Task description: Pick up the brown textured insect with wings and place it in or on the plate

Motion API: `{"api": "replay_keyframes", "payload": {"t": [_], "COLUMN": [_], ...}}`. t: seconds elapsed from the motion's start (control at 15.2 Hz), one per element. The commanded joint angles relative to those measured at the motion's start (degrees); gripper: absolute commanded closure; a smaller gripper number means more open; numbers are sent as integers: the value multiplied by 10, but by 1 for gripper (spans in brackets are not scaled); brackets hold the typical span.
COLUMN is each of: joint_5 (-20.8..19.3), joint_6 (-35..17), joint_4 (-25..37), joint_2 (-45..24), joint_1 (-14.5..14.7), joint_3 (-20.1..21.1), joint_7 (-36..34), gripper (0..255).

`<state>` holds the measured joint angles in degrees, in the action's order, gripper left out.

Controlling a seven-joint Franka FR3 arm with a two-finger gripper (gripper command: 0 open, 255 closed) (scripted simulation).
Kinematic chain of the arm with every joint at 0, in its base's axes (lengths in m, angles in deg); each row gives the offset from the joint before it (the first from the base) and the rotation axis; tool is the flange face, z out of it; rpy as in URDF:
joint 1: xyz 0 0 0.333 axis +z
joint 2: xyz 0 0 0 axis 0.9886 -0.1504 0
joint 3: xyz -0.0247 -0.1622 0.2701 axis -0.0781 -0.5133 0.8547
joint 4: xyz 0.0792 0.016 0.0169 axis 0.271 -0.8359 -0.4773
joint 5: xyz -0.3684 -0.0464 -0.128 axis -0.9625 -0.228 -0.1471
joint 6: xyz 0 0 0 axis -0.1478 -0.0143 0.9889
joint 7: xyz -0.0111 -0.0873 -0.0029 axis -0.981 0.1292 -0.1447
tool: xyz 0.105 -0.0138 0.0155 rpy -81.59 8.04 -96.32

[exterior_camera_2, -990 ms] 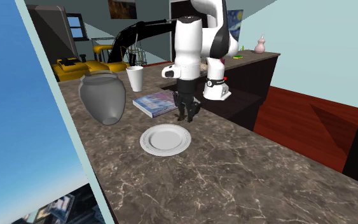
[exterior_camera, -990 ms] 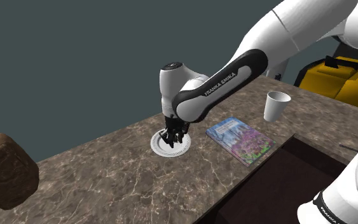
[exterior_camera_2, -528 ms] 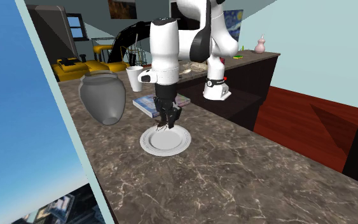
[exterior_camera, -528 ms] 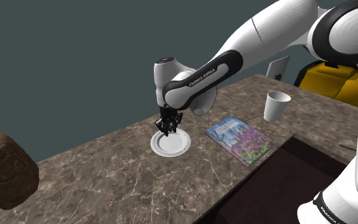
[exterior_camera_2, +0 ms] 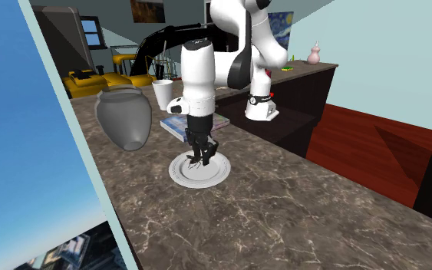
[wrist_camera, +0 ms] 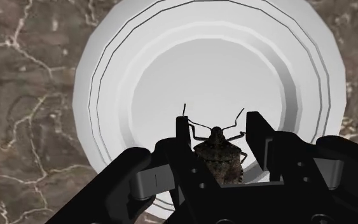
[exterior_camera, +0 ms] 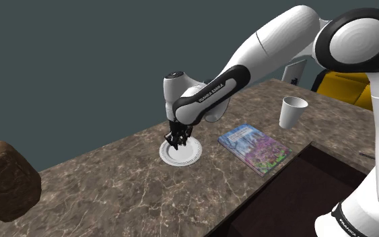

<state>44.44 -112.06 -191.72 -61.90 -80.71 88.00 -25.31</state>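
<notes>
Over the white plate [wrist_camera: 110, 70] — the gripper [wrist_camera: 219, 125] clasps the brown insect [wrist_camera: 220, 158].

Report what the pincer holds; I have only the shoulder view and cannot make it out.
Observer: In the wrist view the pincer is shut on a brown insect.
Operator: Give its place relative to the plate.
Observer: The wrist view shows the white plate right below the insect.
Operator: Name what else stands near it.
Observer: In the second exterior view a grey vase stands on the counter, apart from the plate.
</notes>
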Motion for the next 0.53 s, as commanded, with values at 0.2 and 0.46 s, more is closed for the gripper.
{"api": "replay_keyframes", "payload": {"t": [0.2,0.46], "joint_5": [-10,-10], "joint_6": [-19,-19], "joint_4": [0,1], "joint_2": [-20,-20], "joint_1": [5,5], "joint_3": [-7,-7], "joint_7": [-6,-6], "gripper": [255,255]}}
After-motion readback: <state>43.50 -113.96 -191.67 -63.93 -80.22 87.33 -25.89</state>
